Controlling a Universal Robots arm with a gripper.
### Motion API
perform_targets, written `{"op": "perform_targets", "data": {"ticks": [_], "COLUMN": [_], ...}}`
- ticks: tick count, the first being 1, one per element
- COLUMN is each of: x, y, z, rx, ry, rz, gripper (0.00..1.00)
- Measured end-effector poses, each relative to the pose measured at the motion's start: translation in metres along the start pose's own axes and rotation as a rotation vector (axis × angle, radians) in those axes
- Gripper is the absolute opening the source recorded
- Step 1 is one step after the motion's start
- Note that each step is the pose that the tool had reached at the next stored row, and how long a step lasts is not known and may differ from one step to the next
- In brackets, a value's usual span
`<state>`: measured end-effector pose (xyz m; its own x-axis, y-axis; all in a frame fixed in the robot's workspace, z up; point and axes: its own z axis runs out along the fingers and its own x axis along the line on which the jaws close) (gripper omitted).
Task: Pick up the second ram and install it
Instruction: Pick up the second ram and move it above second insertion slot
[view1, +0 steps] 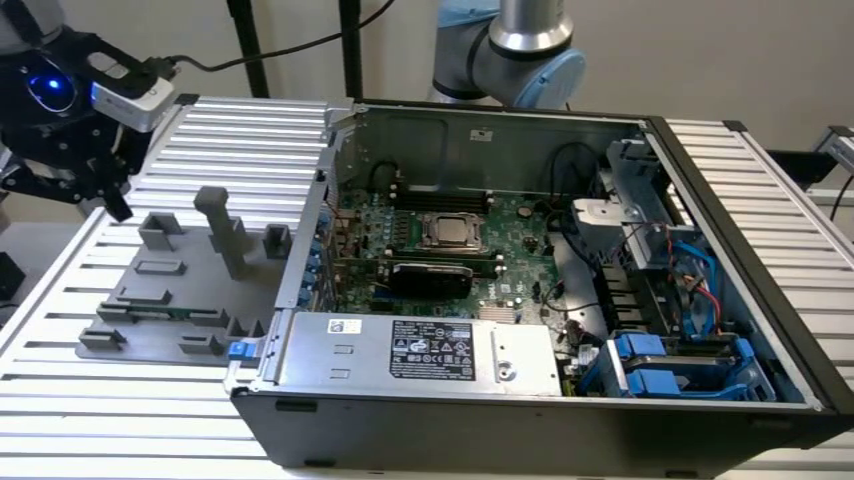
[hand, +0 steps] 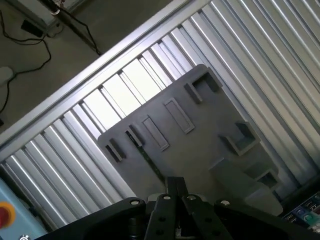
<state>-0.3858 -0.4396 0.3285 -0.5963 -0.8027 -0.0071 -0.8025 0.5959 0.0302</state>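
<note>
The second ram (view1: 163, 312) is a thin green stick lying in a slot near the front of the grey holder plate (view1: 187, 285), left of the computer case in the exterior view. In the wrist view the ram (hand: 148, 159) is a dark green strip on the holder plate (hand: 200, 150), just ahead of my fingertips. My gripper (view1: 74, 185) hangs well above the plate, near the ram's slot. Seen from the wrist, the gripper (hand: 176, 187) has its fingers (hand: 172, 186) pressed together with nothing between them.
The open computer case (view1: 747, 200) fills the exterior view's right, with the motherboard (view1: 514, 290), CPU socket (view1: 454, 232) and dark memory slots (view1: 427, 270) inside. Upright grey blocks (view1: 220, 225) rise from the holder plate. The ribbed metal table (view1: 120, 400) surrounds everything.
</note>
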Motion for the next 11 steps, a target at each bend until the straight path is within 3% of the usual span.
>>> {"op": "perform_targets", "data": {"ticks": [11], "x": [0.0000], "y": [-0.0001], "z": [0.0059], "rx": [-0.0014], "ry": [0.0060], "rz": [-0.200], "gripper": [0.11]}}
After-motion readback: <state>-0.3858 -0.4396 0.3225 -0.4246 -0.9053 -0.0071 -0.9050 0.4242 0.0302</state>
